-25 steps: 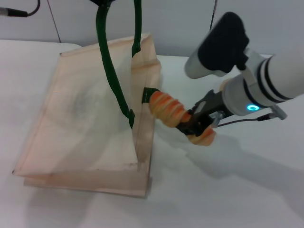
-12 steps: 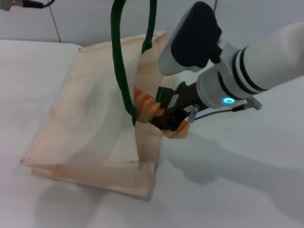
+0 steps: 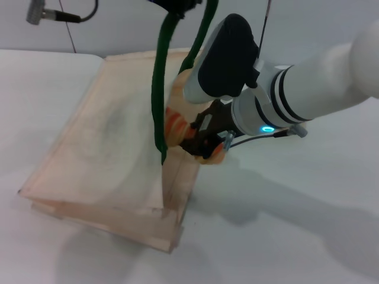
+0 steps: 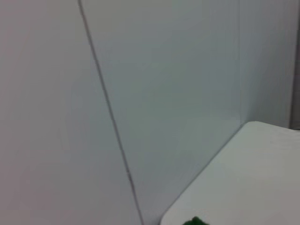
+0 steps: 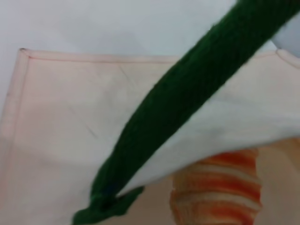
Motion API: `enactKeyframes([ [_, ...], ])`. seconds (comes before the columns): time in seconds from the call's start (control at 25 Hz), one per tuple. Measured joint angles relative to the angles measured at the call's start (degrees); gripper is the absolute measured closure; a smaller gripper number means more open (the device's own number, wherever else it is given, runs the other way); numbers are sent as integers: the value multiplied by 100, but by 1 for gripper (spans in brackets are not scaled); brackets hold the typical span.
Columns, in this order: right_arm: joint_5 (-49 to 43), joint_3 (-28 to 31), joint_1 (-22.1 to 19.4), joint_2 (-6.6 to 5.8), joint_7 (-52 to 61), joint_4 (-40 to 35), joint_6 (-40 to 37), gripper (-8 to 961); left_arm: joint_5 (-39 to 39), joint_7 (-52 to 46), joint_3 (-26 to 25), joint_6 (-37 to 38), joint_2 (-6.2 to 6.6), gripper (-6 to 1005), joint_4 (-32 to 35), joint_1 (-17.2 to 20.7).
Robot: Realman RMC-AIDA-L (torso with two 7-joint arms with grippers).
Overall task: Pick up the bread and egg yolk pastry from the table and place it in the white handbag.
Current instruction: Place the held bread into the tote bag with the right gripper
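Note:
The white handbag [image 3: 100,142] lies tilted on the table, its green handles [image 3: 159,89] pulled up to my left gripper [image 3: 175,3] at the view's top edge. My right gripper [image 3: 202,142] is at the bag's open mouth, shut on the bread [image 3: 175,125], whose orange-and-cream striped end pokes under the raised flap. The right wrist view shows the bread [image 5: 218,192] just below a green handle [image 5: 178,117] and the bag's fabric [image 5: 61,117]. A scrap of green handle [image 4: 194,221] appears in the left wrist view. The egg yolk pastry is out of view.
The white table [image 3: 296,236] stretches to the right and front of the bag. A grey connector on a black cable [image 3: 41,12] hangs at the back left, in front of the wall.
My right gripper has carried the bread leftward, from beside the bag into its mouth. The handles and the bag's top have shifted to the right.

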Motion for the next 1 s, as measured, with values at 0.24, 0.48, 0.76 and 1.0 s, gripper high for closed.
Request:
enactKeyframes([
  [0.24, 598, -21, 144, -18, -433, 531, 399, 626, -23, -51, 233, 59, -2, 879, 56, -17],
  [0.48, 664, -97, 168, 7, -493, 592, 644, 635, -23, -71, 309, 100, -3, 879, 102, -60],
  [0.76, 711, -133, 341, 18, -462, 930, 960, 639, -20, -145, 542, 207, 1, 880, 191, -135],
  [1.0, 965, -180, 546, 13, -512, 1321, 1134, 648, -20, -208, 667, 222, -2, 882, 297, -128],
])
